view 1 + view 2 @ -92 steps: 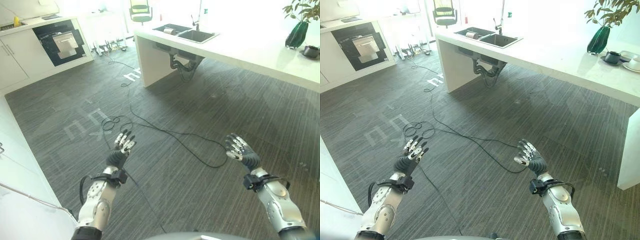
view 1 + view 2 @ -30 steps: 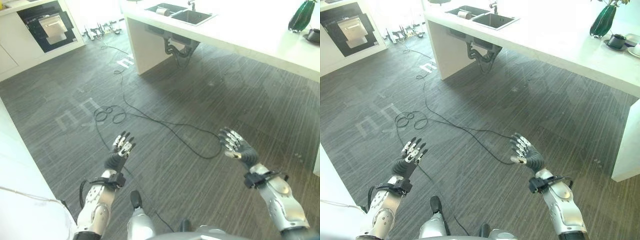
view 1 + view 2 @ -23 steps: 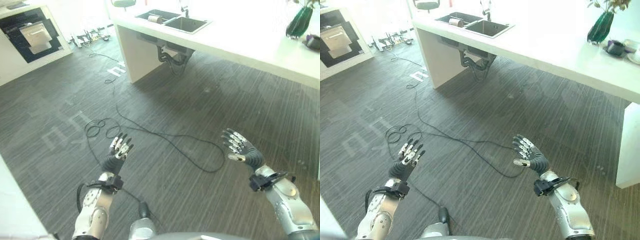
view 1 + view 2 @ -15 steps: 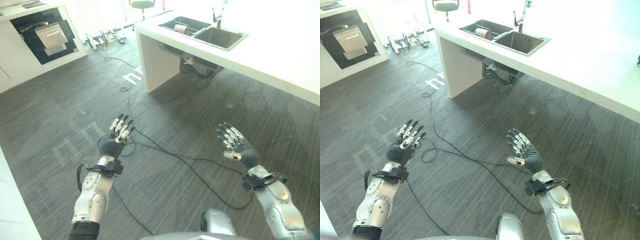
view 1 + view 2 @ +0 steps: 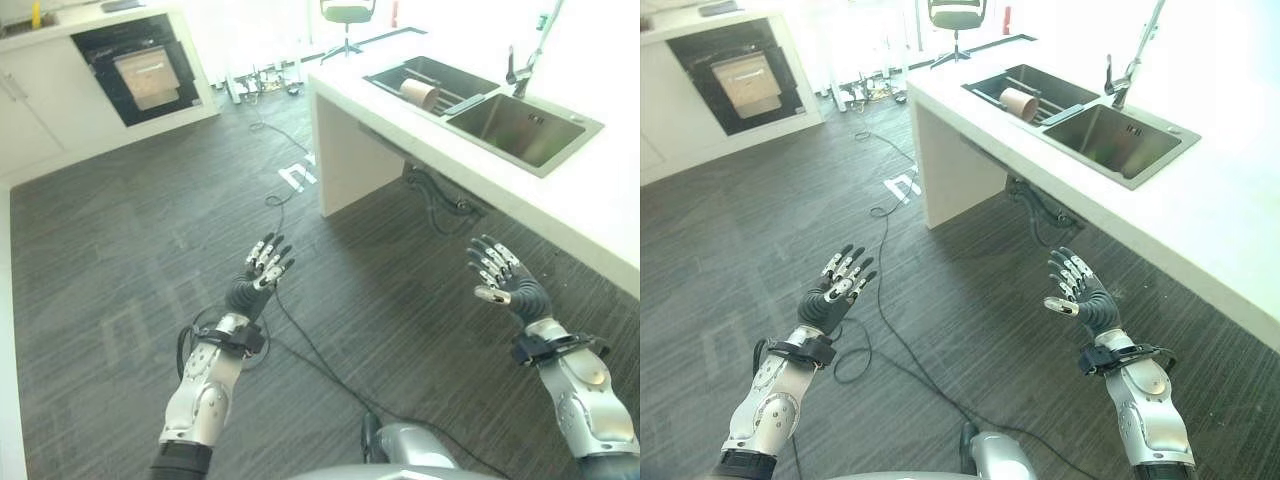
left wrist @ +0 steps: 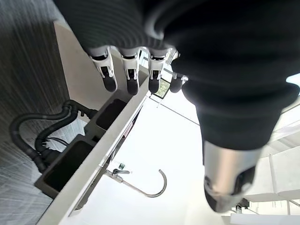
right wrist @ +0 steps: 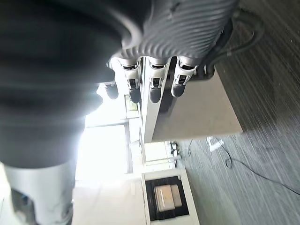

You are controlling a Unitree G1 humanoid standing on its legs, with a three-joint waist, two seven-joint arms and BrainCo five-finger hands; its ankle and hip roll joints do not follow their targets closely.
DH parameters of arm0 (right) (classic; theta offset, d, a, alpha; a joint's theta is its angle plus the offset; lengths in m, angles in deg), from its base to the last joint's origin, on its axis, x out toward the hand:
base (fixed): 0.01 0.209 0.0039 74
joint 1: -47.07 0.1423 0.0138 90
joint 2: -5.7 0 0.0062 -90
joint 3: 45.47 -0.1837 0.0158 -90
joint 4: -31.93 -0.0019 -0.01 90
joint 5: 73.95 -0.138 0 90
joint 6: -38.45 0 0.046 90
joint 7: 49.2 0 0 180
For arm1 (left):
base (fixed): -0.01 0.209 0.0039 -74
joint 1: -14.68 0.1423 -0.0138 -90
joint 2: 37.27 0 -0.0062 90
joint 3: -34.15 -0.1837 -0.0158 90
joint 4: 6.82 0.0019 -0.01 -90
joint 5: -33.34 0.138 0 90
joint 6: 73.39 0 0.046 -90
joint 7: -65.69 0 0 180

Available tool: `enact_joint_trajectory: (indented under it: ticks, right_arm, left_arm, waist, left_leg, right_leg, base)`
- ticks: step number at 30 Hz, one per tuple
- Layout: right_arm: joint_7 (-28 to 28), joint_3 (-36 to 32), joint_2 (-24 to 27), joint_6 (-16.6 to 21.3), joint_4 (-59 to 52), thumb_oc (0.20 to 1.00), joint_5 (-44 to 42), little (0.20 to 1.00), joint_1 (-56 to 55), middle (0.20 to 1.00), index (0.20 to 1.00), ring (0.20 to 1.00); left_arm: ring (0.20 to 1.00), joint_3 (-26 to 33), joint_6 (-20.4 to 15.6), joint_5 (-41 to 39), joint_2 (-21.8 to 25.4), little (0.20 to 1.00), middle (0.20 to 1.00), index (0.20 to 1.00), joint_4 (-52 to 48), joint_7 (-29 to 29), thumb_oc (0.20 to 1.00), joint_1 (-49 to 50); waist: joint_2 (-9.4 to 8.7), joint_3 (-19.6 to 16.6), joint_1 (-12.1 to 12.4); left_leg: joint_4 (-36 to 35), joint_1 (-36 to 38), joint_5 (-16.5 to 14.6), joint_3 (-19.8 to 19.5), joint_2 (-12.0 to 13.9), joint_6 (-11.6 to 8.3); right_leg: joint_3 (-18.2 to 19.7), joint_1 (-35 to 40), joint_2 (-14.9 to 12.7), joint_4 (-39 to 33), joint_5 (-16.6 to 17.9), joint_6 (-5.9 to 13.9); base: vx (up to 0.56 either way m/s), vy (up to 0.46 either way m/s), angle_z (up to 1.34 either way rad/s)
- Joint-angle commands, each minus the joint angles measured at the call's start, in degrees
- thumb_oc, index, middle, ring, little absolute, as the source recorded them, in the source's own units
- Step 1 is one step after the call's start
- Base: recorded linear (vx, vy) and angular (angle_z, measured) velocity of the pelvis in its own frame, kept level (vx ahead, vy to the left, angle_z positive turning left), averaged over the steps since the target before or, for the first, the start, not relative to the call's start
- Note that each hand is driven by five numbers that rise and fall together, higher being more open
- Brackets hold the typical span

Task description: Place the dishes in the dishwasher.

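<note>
Both hands are raised over the dark striped floor, fingers straight, holding nothing. My left hand (image 5: 258, 287) is at the lower middle left and my right hand (image 5: 507, 287) at the right, just before the white counter (image 5: 590, 215). The left wrist view shows my left hand's fingers (image 6: 127, 70) straight; the right wrist view shows my right hand's fingers (image 7: 151, 80) straight too. In the counter is a double sink (image 5: 520, 125) with a tall tap (image 5: 524, 55). A tan cup (image 5: 419, 94) lies on its side in the far basin. A black-fronted built-in appliance (image 5: 145, 72) stands in the white cabinets at the far left.
Drain pipes (image 5: 440, 195) hang under the sink beside the counter's white end panel (image 5: 345, 160). A black cable (image 5: 300, 330) runs across the floor between my hands. An office chair (image 5: 346, 14) stands at the back. White cabinets (image 5: 30, 130) line the left.
The whole view has swung toward the counter, so the sink and cup now look nearer and larger. Both hands stay raised and open.
</note>
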Motion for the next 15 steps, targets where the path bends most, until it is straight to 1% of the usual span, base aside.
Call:
enact_joint_trajectory:
  ticks: [1,2,3,4,5,6,7,8,9,10,12,13,14,15]
  right_arm:
    - [0.91,-0.92,2.08,3.55,-4.78,1.000,-2.30,1.000,-2.35,1.000,1.000,1.000]
    - [1.18,-0.73,2.48,3.60,-4.46,1.000,-2.93,1.000,-1.81,1.000,1.000,1.000]
    - [1.06,-0.76,2.74,3.49,-4.45,1.000,-3.46,1.000,-1.49,1.000,1.000,1.000]
    - [0.54,-1.06,2.91,3.21,-4.74,1.000,-2.88,1.000,-0.63,1.000,1.000,1.000]
    - [0.15,-1.05,3.20,3.16,-5.18,1.000,-2.27,1.000,-0.13,1.000,1.000,1.000]
    - [-0.29,-1.09,3.31,2.92,-5.57,1.000,-2.38,1.000,0.27,1.000,1.000,1.000]
    - [-0.92,-1.26,3.52,2.87,-6.20,1.000,-2.74,1.000,0.82,1.000,1.000,1.000]
    - [-1.56,-1.47,3.66,2.60,-6.86,1.000,-2.93,1.000,1.10,1.000,1.000,1.000]
    - [-2.22,-1.84,3.93,2.44,-7.72,1.000,-2.74,1.000,1.58,1.000,1.000,1.000]
    - [-2.76,-2.13,4.51,2.18,-8.65,1.000,-2.72,1.000,1.85,1.000,1.000,1.000]
    - [-3.49,-2.66,5.72,1.74,-9.74,1.000,-3.49,1.000,2.16,1.000,1.000,1.000]
    - [-3.76,-3.04,6.47,1.29,-10.74,1.000,-3.85,1.000,2.47,1.000,1.000,1.000]
    - [-3.73,-3.23,7.03,1.18,-11.58,1.000,-4.11,1.000,2.68,1.000,1.000,1.000]
    - [-3.48,-3.60,6.96,0.80,-12.82,1.000,-4.04,1.000,2.62,1.000,1.000,1.000]
  left_arm:
    - [1.000,0.52,-2.82,0.23,3.12,1.000,1.000,1.000,-1.56,1.92,1.000,1.70]
    - [1.000,0.74,-2.58,0.22,3.41,1.000,1.000,1.000,-1.50,2.23,1.000,1.51]
    - [1.000,0.84,-2.58,0.20,3.57,1.000,1.000,1.000,-1.64,2.29,1.000,1.66]
    - [1.000,1.42,-3.11,-1.02,4.15,1.000,1.000,1.000,-1.64,1.83,1.000,1.89]
    - [1.000,2.04,-3.71,-1.78,4.40,1.000,1.000,1.000,-1.44,1.55,1.000,1.80]
    - [1.000,2.38,-4.38,-2.12,4.51,1.000,1.000,1.000,-1.39,1.54,1.000,1.56]
    - [1.000,2.70,-5.54,-2.50,4.57,1.000,1.000,1.000,-1.64,1.59,1.000,1.17]
    - [1.000,2.89,-6.46,-2.39,4.48,1.000,1.000,1.000,-2.55,1.20,1.000,1.14]
    - [1.000,3.12,-8.21,-2.13,4.35,1.000,1.000,1.000,-3.78,0.91,1.000,1.11]
    - [1.000,3.61,-9.91,-2.13,4.27,1.000,1.000,1.000,-4.74,0.40,1.000,1.31]
    - [1.000,4.63,-11.73,-2.68,4.17,1.000,1.000,1.000,-5.52,-0.12,1.000,1.40]
    - [1.000,5.68,-13.16,-3.55,3.96,1.000,1.000,1.000,-5.63,0.10,1.000,1.44]
    - [1.000,6.62,-13.78,-4.47,3.97,1.000,1.000,1.000,-6.21,0.36,1.000,1.49]
    - [1.000,7.25,-13.39,-4.86,3.97,1.000,1.000,1.000,-7.54,0.06,1.000,1.38]
  waist:
    - [-4.03,-1.47,-0.70]
    - [-4.42,-0.87,-0.10]
    - [-4.30,-0.85,0.03]
    - [-3.39,-1.35,-0.24]
    - [-2.63,-1.39,-0.22]
    - [-2.34,-1.79,-0.24]
    - [-1.83,-2.22,-0.03]
    - [-1.53,-2.51,0.20]
    - [-1.15,-2.75,0.56]
    - [-0.82,-2.65,0.98]
    - [-0.43,-2.47,1.23]
    - [-0.23,-2.35,1.43]
    - [-0.32,-2.17,1.57]
    - [-0.37,-2.20,1.63]
  left_leg:
    - [-9.69,-6.55,-0.80,3.79,-0.99,4.50]
    - [-13.60,-8.03,-2.55,4.70,0.43,5.78]
    - [-16.94,-7.37,-3.09,5.39,1.02,6.17]
    - [-29.77,-3.97,-3.23,7.51,2.20,6.50]
    - [-37.91,-2.36,-2.89,6.62,2.85,6.27]
    - [-42.36,-1.77,-2.57,5.91,3.06,6.19]
    - [-50.06,-0.26,-2.14,4.42,3.55,5.90]
    - [-54.75,0.75,-1.12,3.34,4.35,5.44]
    - [-57.98,0.58,0.42,1.96,5.92,4.61]
    - [-58.43,-0.93,1.89,0.01,7.85,3.71]
    - [-58.43,-2.17,3.37,-1.27,9.51,3.14]
    - [-58.43,-2.09,3.27,-1.62,9.75,3.23]
    - [-58.30,-1.53,1.27,-1.06,9.16,3.78]
    - [-58.12,-1.05,-0.39,-0.64,9.01,3.95]
  right_leg:
    - [-3.36,6.16,-4.16,-10.91,6.38,9.99]
    - [-2.64,7.31,-3.60,-10.91,5.44,9.90]
    - [-2.01,7.65,-3.17,-10.91,4.88,9.98]
    - [0.21,8.07,-2.24,-10.80,3.91,10.67]
    - [1.47,8.67,-1.74,-10.74,3.05,11.21]
    - [2.22,8.61,-1.64,-10.87,2.82,11.47]
    - [3.29,9.05,-1.54,-10.91,2.02,11.96]
    - [4.33,9.50,-1.48,-10.91,1.21,12.18]
    - [5.45,10.09,-1.42,-10.91,0.27,12.26]
    - [6.51,10.96,-1.48,-10.91,-0.74,12.06]
    - [7.36,11.93,-1.79,-10.91,-1.71,11.89]
    - [7.41,12.75,-2.50,-10.91,-2.28,11.89]
    - [6.96,13.33,-3.63,-10.64,-2.57,12.30]
    - [6.42,13.39,-4.70,-9.18,-3.27,12.68]
  base:
    - [0.24,-0.205,-0.31]
    - [0.27,-0.136,-0.35]
    - [0.48,-0.025,-0.90]
    - [0.49,0.116,-1.21]
    - [0.50,0.177,-1.25]
    - [0.38,0.226,-1.08]
    - [0.36,0.219,-0.94]
    - [0.44,0.275,-1.06]
    - [0.43,0.286,-0.83]
    - [0.40,0.279,-0.45]
    - [0.36,0.291,-0.16]
    - [0.43,0.411,-0.22]
    - [0.43,0.446,-0.22]
    - [0.36,0.395,-0.42]
